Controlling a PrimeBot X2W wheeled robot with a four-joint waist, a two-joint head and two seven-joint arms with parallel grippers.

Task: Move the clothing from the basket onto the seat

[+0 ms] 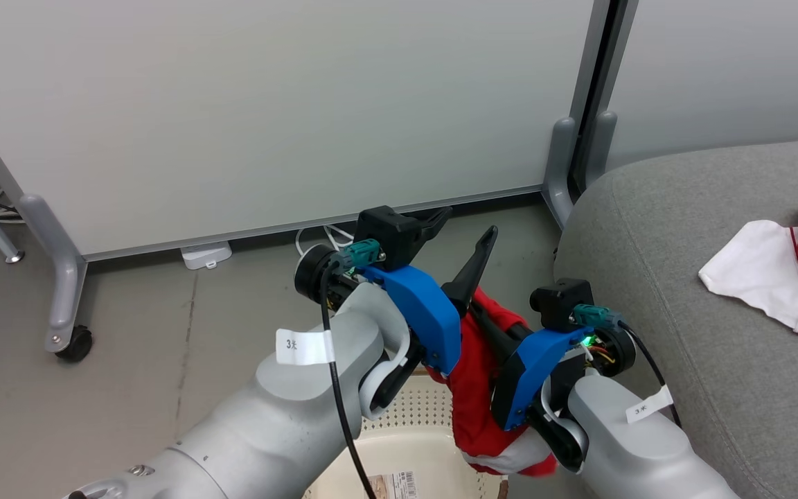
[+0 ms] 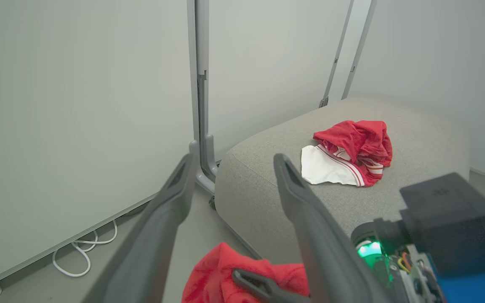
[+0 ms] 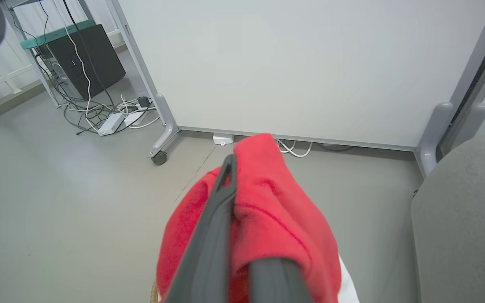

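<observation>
Right wrist view: red shirt [image 3: 280, 210] in grip of right tool [image 3: 244, 172]

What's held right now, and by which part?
Right gripper is shut on a bunched fold of the red garment; which part cannot be told. Left gripper open, empty.

Grey seat [image 1: 683, 277] sitting at my right, a crumpled red and white garment [image 1: 759, 277] lying on its cushion, grey floor [image 1: 129, 388] spreading beside it, carrying the partition's wheeled foot [image 1: 63, 298] and, beneath my arms, the cream basket [image 1: 413, 416]
</observation>
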